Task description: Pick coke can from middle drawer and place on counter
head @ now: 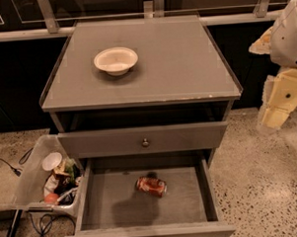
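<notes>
The coke can (151,186) lies on its side on the floor of the open middle drawer (105,204), near the drawer's middle and a little to the right. The counter (176,65) is the flat grey cabinet top above it. My gripper (276,116) hangs at the right edge of the view, beside the cabinet's right side, higher than the counter. It is well away from the can and nothing shows in it.
A white bowl (116,60) stands on the counter's left half. The closed upper drawer front with a round knob (145,142) sits above the open drawer. A clear bin (35,177) full of clutter stands on the floor at left, with cables (42,226) beside it.
</notes>
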`<state>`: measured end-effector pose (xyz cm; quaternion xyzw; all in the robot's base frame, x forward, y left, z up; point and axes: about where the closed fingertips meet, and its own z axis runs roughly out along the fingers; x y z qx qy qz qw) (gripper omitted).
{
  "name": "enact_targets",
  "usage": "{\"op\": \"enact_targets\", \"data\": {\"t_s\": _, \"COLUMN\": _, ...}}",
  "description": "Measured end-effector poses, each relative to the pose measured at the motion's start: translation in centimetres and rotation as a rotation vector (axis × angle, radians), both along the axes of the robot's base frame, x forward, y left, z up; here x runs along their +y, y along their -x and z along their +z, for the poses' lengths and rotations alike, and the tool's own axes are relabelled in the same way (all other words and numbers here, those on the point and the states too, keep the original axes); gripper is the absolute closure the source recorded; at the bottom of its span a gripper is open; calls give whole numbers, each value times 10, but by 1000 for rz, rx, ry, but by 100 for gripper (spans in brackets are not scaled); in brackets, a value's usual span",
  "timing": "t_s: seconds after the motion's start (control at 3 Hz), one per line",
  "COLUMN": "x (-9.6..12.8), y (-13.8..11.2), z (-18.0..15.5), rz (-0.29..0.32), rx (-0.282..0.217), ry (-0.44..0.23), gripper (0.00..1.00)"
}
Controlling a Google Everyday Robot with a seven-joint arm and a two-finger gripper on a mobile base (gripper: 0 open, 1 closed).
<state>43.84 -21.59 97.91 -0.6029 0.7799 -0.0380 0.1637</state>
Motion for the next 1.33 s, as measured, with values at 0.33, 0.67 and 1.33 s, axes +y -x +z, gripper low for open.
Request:
{"op": "enact_targets", "data": {"t_s": 0.33, "x": 2, "y": 1, "z": -1, "rz": 0, "rx": -9, "ry": 11, "gripper": 0}}
{"op": "enact_targets", "data": {"t_s": 0.67, "x": 13, "y": 4, "z": -29, "rz": 56, "rx": 13, "ry": -1, "gripper": 0}}
{"op": "enact_targets", "data": {"t_s": 1.33, "x": 18, "y": -1, "z": -126, "rz": 121, "rx": 23, "ry": -182, "gripper": 0}}
